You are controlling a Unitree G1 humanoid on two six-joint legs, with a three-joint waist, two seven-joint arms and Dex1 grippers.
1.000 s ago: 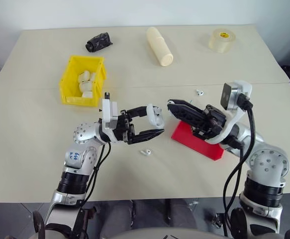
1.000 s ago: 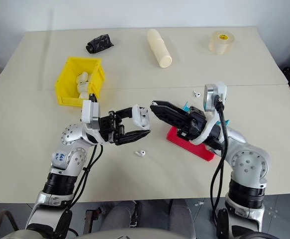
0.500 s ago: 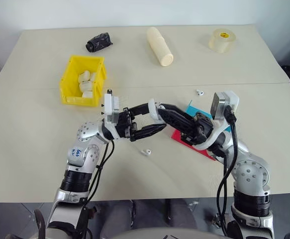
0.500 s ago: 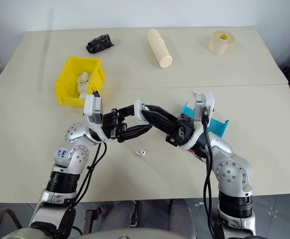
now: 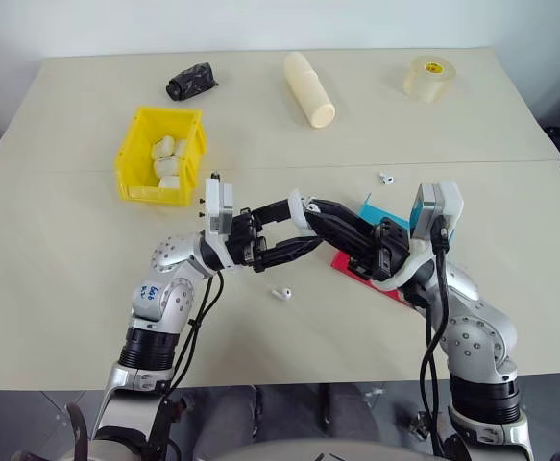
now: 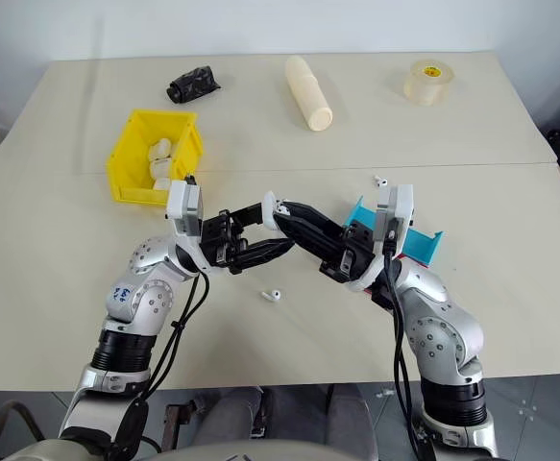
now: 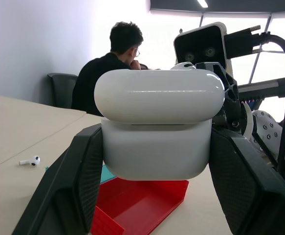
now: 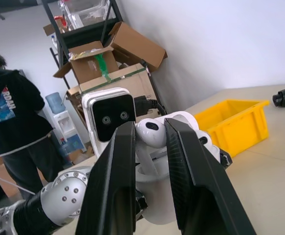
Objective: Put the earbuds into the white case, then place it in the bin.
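On the pale beige table (image 5: 59, 250), a small bright yellow plastic bin (image 5: 160, 155) sat at ten o'clock. At centre, the left gripper (image 5: 294, 226) clamped the rounded glossy white plastic case (image 7: 158, 129); the right gripper (image 8: 149, 134) pinched a tiny white earbud (image 8: 151, 131) above it. Another earbud (image 5: 280, 294) lay at six o'clock.

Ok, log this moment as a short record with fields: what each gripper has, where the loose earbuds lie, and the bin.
left gripper: jaws shut on the small rounded white plastic case, held above the table
right gripper: jaws pinch a tiny glossy white earbud at the case
loose earbuds: one on the beige table below the grippers, one beyond the red tray
yellow rectangular plastic bin: on the table, holds white items
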